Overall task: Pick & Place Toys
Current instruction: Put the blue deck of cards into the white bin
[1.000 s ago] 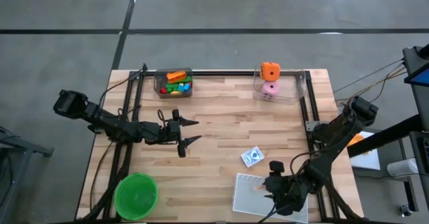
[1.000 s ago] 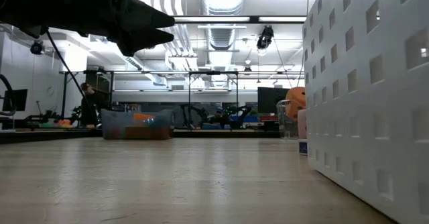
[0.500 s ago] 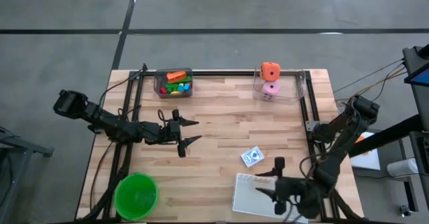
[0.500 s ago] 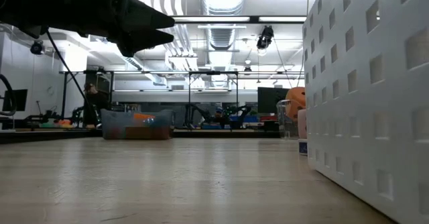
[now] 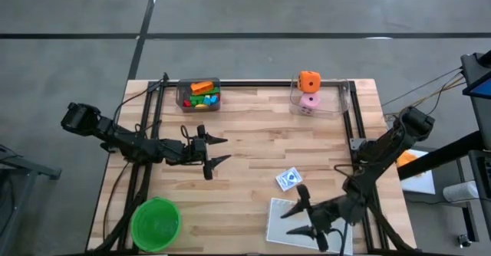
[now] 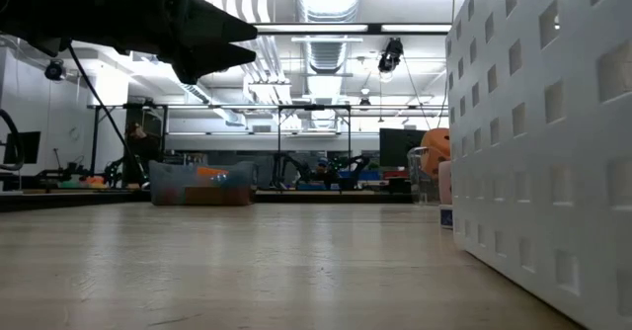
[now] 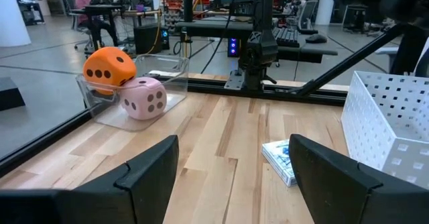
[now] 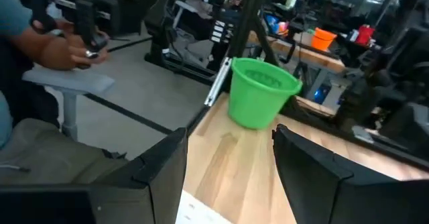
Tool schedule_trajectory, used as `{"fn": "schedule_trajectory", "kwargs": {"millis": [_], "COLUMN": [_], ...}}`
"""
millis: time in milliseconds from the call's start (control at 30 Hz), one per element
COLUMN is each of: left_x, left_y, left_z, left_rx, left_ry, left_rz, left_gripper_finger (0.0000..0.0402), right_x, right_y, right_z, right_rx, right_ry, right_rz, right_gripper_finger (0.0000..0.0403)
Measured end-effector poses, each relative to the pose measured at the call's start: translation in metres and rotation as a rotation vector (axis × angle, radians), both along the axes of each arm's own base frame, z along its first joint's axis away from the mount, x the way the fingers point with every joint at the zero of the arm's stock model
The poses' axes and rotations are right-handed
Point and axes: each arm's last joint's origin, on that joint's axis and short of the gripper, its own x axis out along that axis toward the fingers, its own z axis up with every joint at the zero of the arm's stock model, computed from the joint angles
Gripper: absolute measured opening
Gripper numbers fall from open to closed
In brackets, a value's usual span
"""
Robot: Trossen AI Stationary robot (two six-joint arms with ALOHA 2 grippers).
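Landmark: white perforated tray (image 5: 285, 219), near table edge on the right arm's side.

- Right gripper (image 5: 300, 219) hovers over the tray, fingers spread, nothing between them. Its wrist view looks across the table edge at the green bowl (image 8: 260, 92), so it points away from every toy.
- Left gripper (image 5: 216, 150) waits well left of the tray, mid-table, fingers spread and empty.
- Toys: printed card pack (image 5: 289, 179) lies flat just beyond the tray's far edge, closest pick. Orange holed cube (image 5: 309, 80) sits beside the pink dotted die (image 5: 309, 102) in a clear bin, far side from the tray. Small bricks and cubes (image 5: 203, 96) fill a bin at the far left.

Advice, my read: take the card pack first. It's thin and flat, so come straight down, straddle its short side and close low against the wood. Keep clear of the tray wall on approach.
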Motion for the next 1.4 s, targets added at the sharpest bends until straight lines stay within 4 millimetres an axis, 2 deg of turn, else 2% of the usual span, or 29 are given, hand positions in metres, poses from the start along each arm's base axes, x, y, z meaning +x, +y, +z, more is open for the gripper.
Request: {"fn": "schedule_trajectory", "kwargs": {"millis": [167,400,500,633,833,933,1133,1233,1400], "left_x": [0.0,0.006,0.025,0.063,0.12,0.133,0.128,0.121,0.109], "left_y": [0.0,-0.002,-0.006,-0.006,0.021,0.033,0.034,0.034,0.035], "left_z": [0.0,-0.005,-0.004,-0.005,-0.008,-0.007,-0.008,-0.016,-0.03], "left_rx": [0.001,-0.004,0.014,0.076,0.071,0.031,0.007,-0.014,-0.048], "left_ry": [0.002,0.037,0.076,0.2,0.454,0.436,0.243,0.231,0.253], "left_rz": [0.0,-0.004,-0.019,0.002,0.065,0.088,0.031,0.012,0.015], "left_gripper_finger": [0.0284,0.0284,0.0284,0.0284,0.0283,0.0283,0.0283,0.0283,0.0283], "right_x": [-0.005,-0.039,-0.056,-0.072,-0.085,-0.087,-0.088,-0.087,-0.08], "right_y": [-0.028,-0.08,-0.103,-0.127,-0.148,-0.153,-0.163,-0.168,-0.176], "right_z": [0.0,-0.015,-0.025,-0.034,-0.039,-0.047,-0.056,-0.058,-0.06], "right_rx": [-0.006,0.091,0.119,0.148,0.177,0.152,0.171,0.177,0.167], "right_ry": [-0.013,-0.113,-0.149,-0.187,-0.206,-0.112,0.152,0.282,0.449], "right_rz": [0.001,-0.019,-0.063,-0.134,-0.26,-0.364,-0.493,-0.517,-0.549], "right_gripper_finger": [0.0217,0.0217,0.0217,0.0217,0.0217,0.0217,0.0217,0.0215,0.0172]}}
